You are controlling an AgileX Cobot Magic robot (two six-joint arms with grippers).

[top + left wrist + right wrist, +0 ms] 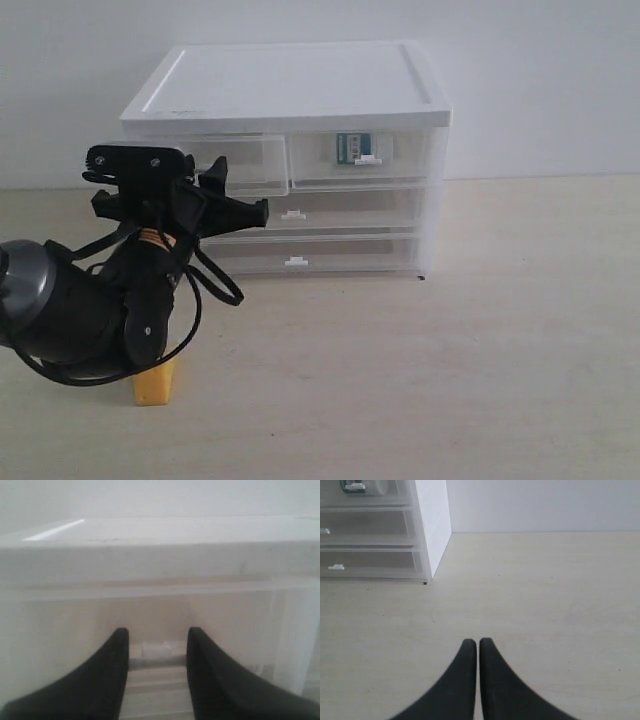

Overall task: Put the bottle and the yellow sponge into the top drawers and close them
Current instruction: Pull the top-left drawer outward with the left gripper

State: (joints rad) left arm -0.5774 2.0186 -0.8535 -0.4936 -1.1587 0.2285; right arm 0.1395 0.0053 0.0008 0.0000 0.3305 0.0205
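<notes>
pale beige table [480,350] runs up to a plain white wall [540,80], and a white cabinet [300,85] with clear drawers stands on it at the back. everything else is placed from that cabinet.

the bottle [358,148] lies inside the right top drawer [410,160], its teal label facing the front, and that drawer sits flush in the cabinet. the left top drawer [250,165] stands a little forward of its neighbour. below them the two full-width drawers [340,235] are shut.

the left gripper [240,192] is at the front of the left top drawer. in the left wrist view its black fingers [112,670] stand apart with the drawer's small white clip handle [156,650] showing in the gap between them. they grip the handle.

the yellow sponge [155,388] lies on the table in front of the cabinet's left end, well apart from it and under the left arm, partly hidden by it.

the right gripper [478,641] hangs over bare table off the cabinet's right front corner, its two fingers [462,680] pressed together with nothing between them.
</notes>
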